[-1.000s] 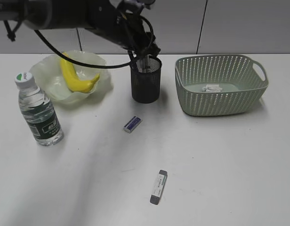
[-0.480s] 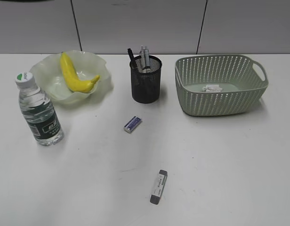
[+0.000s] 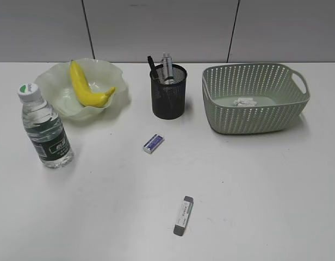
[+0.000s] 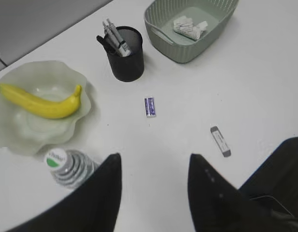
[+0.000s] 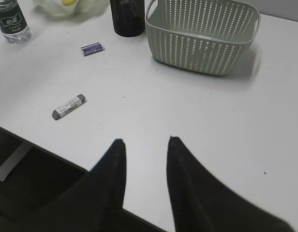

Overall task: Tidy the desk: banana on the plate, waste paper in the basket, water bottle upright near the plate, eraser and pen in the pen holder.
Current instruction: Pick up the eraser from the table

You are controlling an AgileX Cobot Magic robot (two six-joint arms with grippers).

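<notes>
Gone from upper left is the arm; pens stand in the holder point(image 3: 168, 91). Both grippers point(image 4: 155, 181) point(image 5: 145, 162) hang spread, empty. Next, pinch the purple eraser point(image 3: 153, 143) across its short sides.

A grey panelled wall point(image 3: 156, 27) rises behind the far edge of the desk point(image 3: 254, 190), split by two dark vertical seams point(image 3: 88, 27). Below the desk's near edge lies a dark surface point(image 5: 28, 188) with a pale strip point(image 5: 8, 166).
</notes>
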